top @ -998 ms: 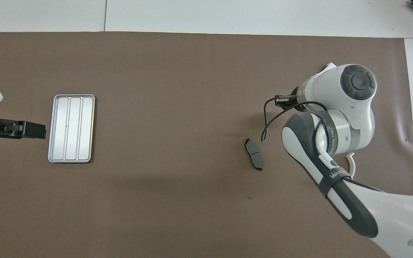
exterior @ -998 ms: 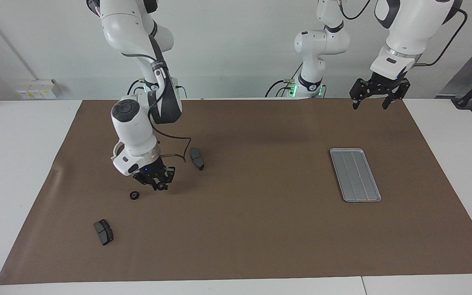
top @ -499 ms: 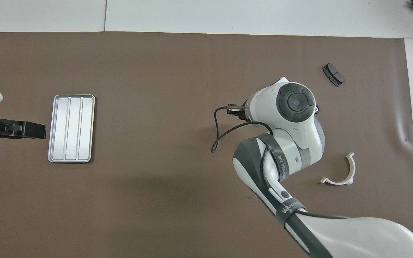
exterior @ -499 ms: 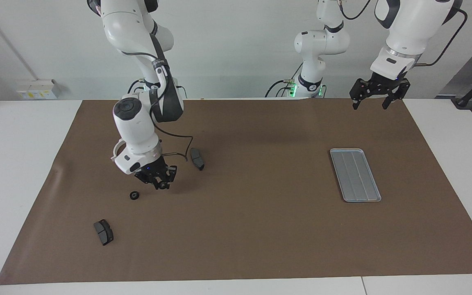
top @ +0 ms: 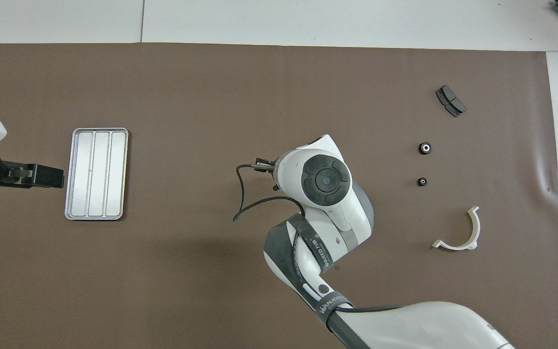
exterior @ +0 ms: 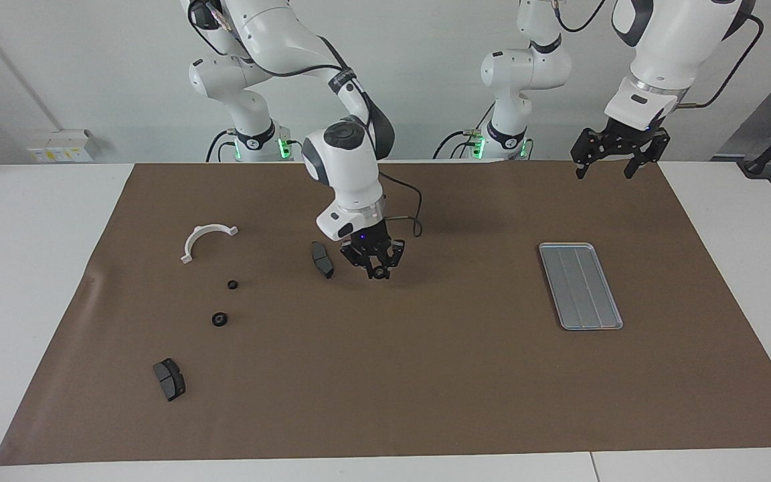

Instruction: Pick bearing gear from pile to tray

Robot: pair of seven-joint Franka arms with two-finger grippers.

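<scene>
In the facing view, the right gripper (exterior: 378, 270) hangs over the brown mat (exterior: 425, 375) in the middle of the counter (exterior: 31, 268), pinching a small black gear (exterior: 378, 272) that is hard to make out. A dark pad (exterior: 322, 259) lies just beside it. Two more gears (exterior: 232, 284) (exterior: 219, 319), a white half ring (exterior: 206, 239) and another pad (exterior: 169, 379) lie toward the right arm's end. The tray (exterior: 610, 326) sits toward the left arm's end. The left gripper (exterior: 616, 161) waits up high, fingers spread.

In the overhead view, the right arm (top: 327, 203) hides its gripper, the held gear and the nearby pad. The left gripper (top: 46, 176) shows beside the tray (top: 71, 145), its arm cut off.
</scene>
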